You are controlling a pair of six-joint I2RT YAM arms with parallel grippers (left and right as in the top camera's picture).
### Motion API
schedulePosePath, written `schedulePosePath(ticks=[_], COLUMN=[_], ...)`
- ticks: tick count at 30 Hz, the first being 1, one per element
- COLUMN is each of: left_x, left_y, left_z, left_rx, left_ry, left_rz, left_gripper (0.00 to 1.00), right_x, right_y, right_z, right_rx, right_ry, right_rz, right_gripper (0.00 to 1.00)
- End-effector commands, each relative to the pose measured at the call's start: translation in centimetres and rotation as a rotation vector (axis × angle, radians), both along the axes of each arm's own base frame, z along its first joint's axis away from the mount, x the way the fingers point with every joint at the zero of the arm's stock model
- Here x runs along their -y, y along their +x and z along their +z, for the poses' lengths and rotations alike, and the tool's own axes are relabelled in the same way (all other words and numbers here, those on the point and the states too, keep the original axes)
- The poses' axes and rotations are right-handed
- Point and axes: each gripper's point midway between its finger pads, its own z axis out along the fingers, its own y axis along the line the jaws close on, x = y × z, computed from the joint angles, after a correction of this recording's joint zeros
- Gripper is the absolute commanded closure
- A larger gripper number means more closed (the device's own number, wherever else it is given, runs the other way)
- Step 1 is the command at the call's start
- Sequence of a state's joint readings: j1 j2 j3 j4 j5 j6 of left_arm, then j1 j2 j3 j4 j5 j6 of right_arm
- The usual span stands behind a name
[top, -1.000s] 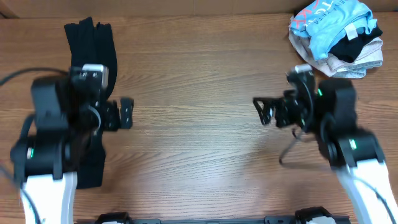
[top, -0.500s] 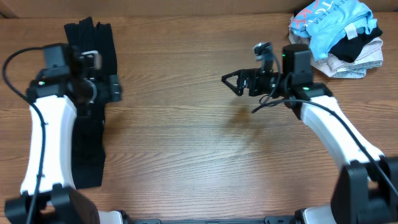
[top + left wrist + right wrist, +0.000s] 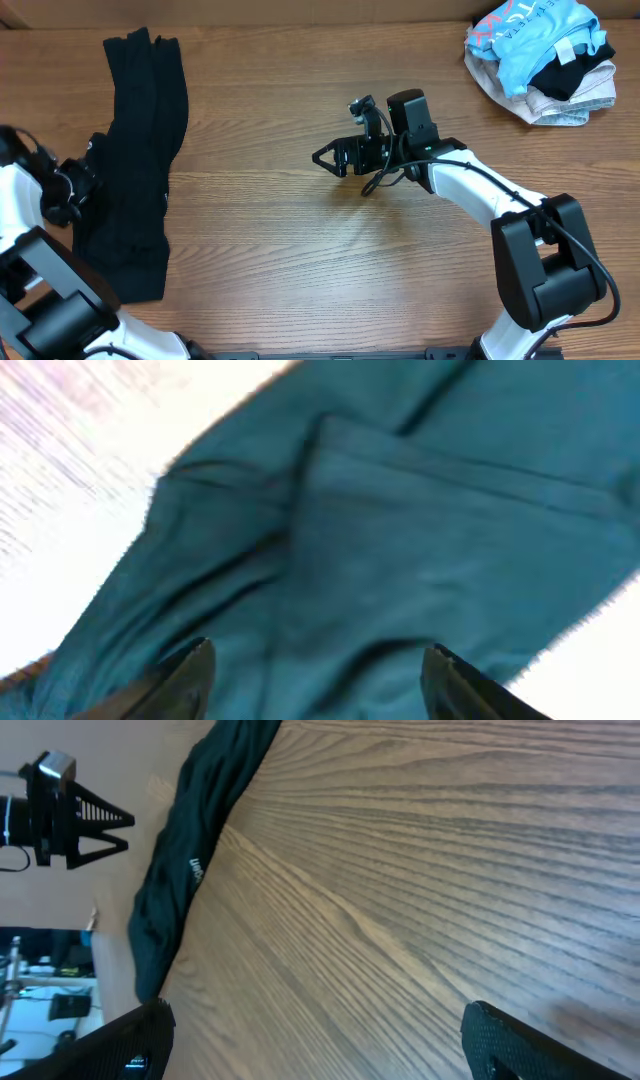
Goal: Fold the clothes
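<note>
While the wooden table point(image 3: 300, 260) fills the view, a long black garment point(image 3: 140, 120) lies flat at nine o'clock and a jumbled clothes pile point(image 3: 540, 55) at one o'clock. The left gripper point(image 3: 72, 185) hangs spread over the garment's outer edge; the right gripper point(image 3: 328, 158), also spread, is near centre.

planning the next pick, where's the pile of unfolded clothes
Overhead view: the clothes pile sits in the table's far right corner, apart from the right gripper.

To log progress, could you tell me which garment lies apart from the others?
The long black garment at left, spread out alone; the clothes pile sits top-right.
</note>
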State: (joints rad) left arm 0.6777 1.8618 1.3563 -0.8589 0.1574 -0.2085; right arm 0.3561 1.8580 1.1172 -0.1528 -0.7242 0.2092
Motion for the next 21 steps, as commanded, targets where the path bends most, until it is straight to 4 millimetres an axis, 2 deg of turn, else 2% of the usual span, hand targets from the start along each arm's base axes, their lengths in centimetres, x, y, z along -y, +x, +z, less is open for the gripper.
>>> schedulePosePath(ticks=[1,5,9,12,21], left_x=[-0.8,-0.9,-1.0,-1.0,-1.1], left_y=[0.1,0.4,0.7,0.7,1.3], left_z=[-1.5,-3.0,-4.7,-5.8,-5.7], left_rx=[-0.026,-0.041,-0.055,-0.068,-0.044], left_ry=[-0.015,-0.021,-0.034,-0.044,-0.048], left_rz=[0.032,0.023,0.023,0.022,0.061], left_gripper=[0.37,0.49,0.69,0.75,0.95], right_x=[0.4,0.7,1.0,1.0,1.3], right_y=[1.2,1.5,1.6,1.5,1.8], right_z=[0.4,0.2,-0.2,-0.2,-0.4], right_rx=[0.036,0.040,0.034,0.031,0.038], right_ry=[-0.029,-0.049,-0.068,-0.069,-0.088], right_rz=[-0.040,-0.058,-0.072,-0.072,-0.090], right_gripper=[0.05,0.05,0.07,0.07,0.09])
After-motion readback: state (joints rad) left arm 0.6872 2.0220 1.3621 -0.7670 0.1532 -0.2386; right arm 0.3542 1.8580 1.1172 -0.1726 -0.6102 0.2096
